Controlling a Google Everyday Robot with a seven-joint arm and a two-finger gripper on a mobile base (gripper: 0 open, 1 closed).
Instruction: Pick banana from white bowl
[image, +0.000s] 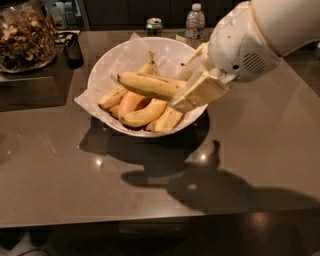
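The white bowl (100, 70), lined with crinkled white paper, stands on the brown table and holds several bananas. My gripper (189, 86) is over the bowl's right side, shut on the right end of the long yellow banana (147, 85). That banana is held level above the others, its dark tip pointing left. Below it lie a plumper orange-tinted banana (131, 102) and shorter yellow ones (145, 115).
A glass jar of nuts (25, 37) stands at the back left next to a dark object (74, 50). A can (154, 25) and a water bottle (195, 21) stand behind the bowl. The table's front edge runs along the bottom.
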